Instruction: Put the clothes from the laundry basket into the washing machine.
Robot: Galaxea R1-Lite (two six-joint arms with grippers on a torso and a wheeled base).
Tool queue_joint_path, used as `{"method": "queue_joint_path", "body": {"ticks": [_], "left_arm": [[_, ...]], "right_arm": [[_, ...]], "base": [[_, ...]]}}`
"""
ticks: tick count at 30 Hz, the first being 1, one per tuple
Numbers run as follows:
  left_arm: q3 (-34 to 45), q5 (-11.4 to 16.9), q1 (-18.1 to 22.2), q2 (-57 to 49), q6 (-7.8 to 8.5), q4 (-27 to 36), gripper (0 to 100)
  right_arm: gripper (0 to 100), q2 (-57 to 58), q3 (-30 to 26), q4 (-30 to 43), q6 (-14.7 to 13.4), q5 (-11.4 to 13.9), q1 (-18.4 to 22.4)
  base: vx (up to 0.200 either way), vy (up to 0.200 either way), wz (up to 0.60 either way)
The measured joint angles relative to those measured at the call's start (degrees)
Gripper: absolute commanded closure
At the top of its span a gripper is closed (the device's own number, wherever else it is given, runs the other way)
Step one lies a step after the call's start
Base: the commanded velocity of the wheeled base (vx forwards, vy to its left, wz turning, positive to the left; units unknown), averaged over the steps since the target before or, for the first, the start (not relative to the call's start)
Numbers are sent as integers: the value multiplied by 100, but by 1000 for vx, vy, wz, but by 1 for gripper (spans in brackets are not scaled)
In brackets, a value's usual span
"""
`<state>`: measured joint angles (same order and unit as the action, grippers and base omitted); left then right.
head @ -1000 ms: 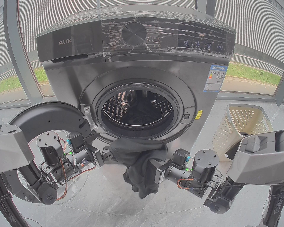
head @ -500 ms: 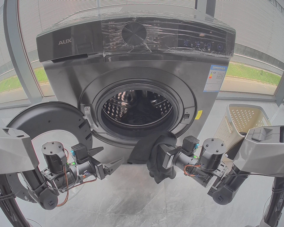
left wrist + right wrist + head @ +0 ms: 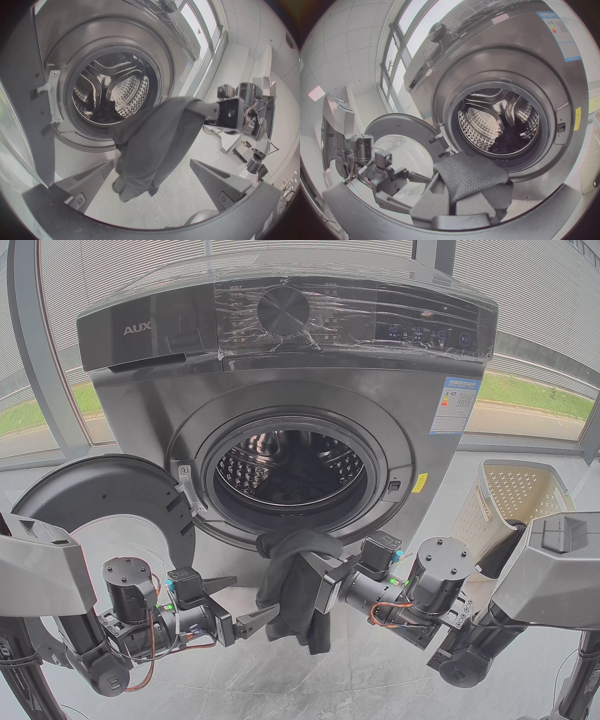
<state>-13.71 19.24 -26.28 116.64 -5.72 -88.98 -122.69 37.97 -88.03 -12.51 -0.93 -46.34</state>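
In the head view the left gripper [image 3: 245,605] has moved down toward the dark cloth [image 3: 294,590] with its jaws spread and empty. The right gripper [image 3: 310,562] alone now pinches the cloth, which hangs just below the washer [image 3: 156,402] mouth. In the left wrist view the cloth dangles ahead of that gripper's parted fingers [image 3: 90,179], unclamped. In the right wrist view it lies draped over the closed right fingers [image 3: 437,200] before the drum [image 3: 487,122], so I judge the left gripper has yet to grasp it before the push inside.
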Motion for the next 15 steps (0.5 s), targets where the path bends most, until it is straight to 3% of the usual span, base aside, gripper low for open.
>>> {"method": "queue_joint_path", "body": {"ticks": [15], "left_arm": [[-271,-13,-189,489,13,-2,0]], "right_arm": [[100,151,63,-24,4,24,-534]], "base": [[0,0,0]]}}
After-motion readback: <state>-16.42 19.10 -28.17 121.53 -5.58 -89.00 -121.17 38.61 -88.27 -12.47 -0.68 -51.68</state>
